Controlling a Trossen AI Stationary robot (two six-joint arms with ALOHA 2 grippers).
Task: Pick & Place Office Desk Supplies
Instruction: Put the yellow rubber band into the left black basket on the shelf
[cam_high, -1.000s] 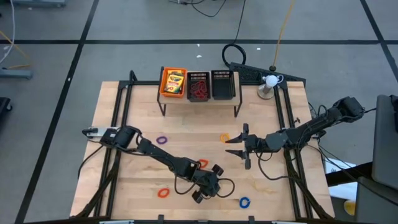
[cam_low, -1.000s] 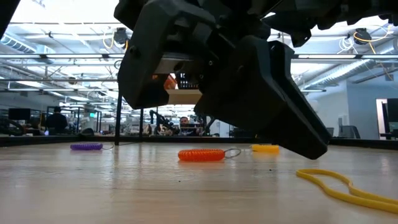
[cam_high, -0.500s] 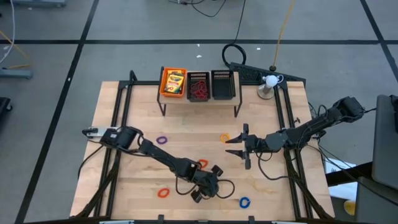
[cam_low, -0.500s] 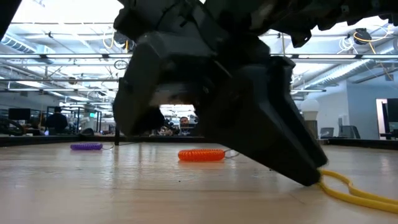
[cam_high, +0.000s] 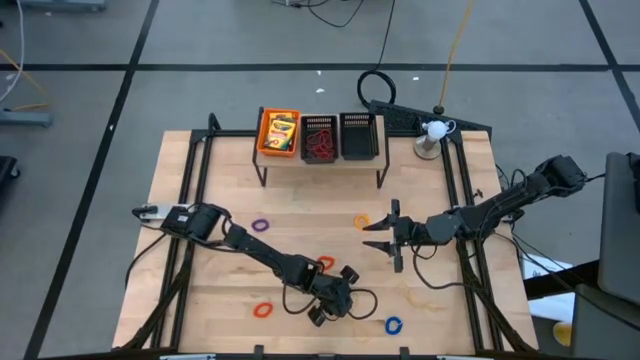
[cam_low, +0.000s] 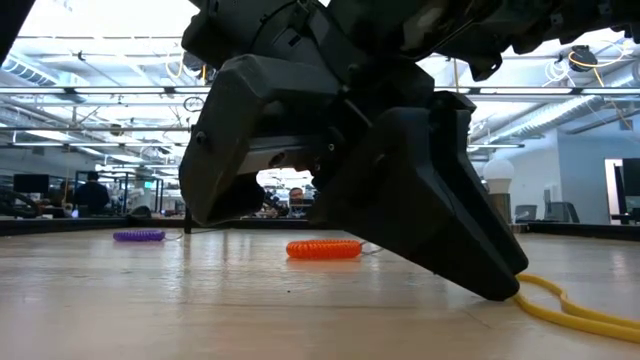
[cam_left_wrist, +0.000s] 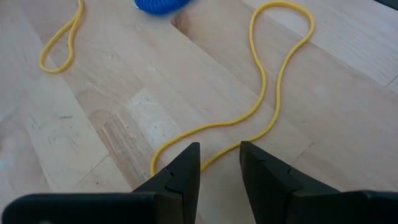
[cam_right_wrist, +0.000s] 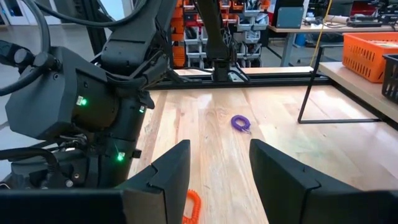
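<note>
Left gripper (cam_left_wrist: 219, 163) is down low at the table's front edge, fingers spread a little over a loopy yellow band (cam_left_wrist: 261, 106), blue ring (cam_high: 393, 325) just beside it; right gripper (cam_high: 385, 237) hangs mid-table, fingers apart, near an orange ring (cam_high: 361, 221)

Orange bin (cam_high: 279, 133) beside two black bins (cam_high: 340, 137).

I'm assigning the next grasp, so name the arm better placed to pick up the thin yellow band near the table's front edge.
Left. The left gripper is down at the wood with open jaws straddling the yellow band. The right gripper hovers mid-table, beside an orange ring, away from that band.
</note>
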